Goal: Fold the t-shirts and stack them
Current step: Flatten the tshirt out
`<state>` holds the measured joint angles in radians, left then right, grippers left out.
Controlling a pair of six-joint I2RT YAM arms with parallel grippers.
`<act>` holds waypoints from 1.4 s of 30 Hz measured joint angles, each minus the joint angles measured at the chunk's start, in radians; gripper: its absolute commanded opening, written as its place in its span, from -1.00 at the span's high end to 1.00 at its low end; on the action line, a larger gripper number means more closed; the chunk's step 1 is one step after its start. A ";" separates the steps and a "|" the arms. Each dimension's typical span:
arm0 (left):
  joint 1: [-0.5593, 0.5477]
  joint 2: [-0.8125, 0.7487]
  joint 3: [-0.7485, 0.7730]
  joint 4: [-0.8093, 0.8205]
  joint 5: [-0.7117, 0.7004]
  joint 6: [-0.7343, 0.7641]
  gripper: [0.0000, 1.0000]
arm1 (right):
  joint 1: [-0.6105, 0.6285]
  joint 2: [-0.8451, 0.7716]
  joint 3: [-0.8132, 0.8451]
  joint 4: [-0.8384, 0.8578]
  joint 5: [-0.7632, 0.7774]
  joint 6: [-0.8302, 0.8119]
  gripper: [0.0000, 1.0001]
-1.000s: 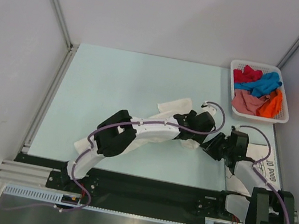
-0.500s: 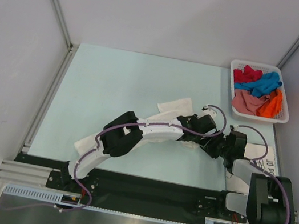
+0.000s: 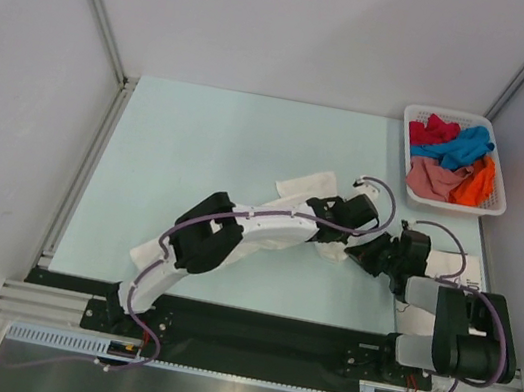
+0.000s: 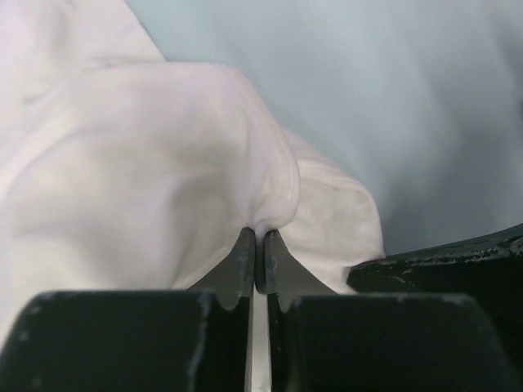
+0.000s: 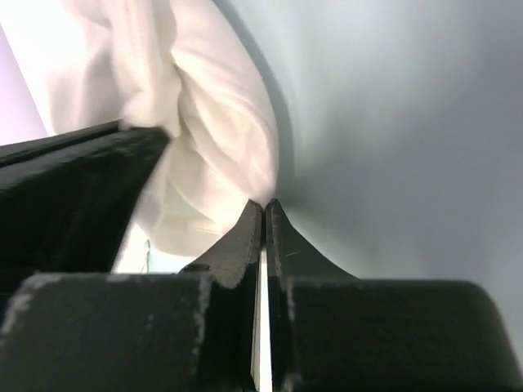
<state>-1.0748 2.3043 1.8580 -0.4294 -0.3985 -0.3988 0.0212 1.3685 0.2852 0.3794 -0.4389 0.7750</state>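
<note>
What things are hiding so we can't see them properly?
- Top view: the left arm covers the middle of the plain white cloth t-shirt.
- Top view: the right arm hides most of the white printed shirt.
- Top view: coloured shirts overlap in the white plastic lattice basket; count unclear.

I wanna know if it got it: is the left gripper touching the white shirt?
Touching. In the left wrist view, the left gripper has its closed tips pinching a fold of the white shirt.
</note>
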 measured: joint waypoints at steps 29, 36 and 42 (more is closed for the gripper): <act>-0.163 -1.135 0.045 0.630 -0.116 0.719 0.99 | 0.295 -0.217 1.433 -0.039 0.085 0.064 1.00; -0.163 -1.021 0.158 0.562 -0.102 0.712 0.99 | 0.290 -0.111 1.542 -0.140 0.204 -0.074 1.00; -0.163 -1.023 0.100 0.420 -0.110 0.500 0.99 | 0.295 -0.173 1.500 -0.352 0.455 -0.280 1.00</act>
<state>-1.2377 1.2816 1.9583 -0.0090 -0.5083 0.1009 0.3161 1.1957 1.7855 0.0269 0.0162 0.4946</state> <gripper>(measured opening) 0.024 0.015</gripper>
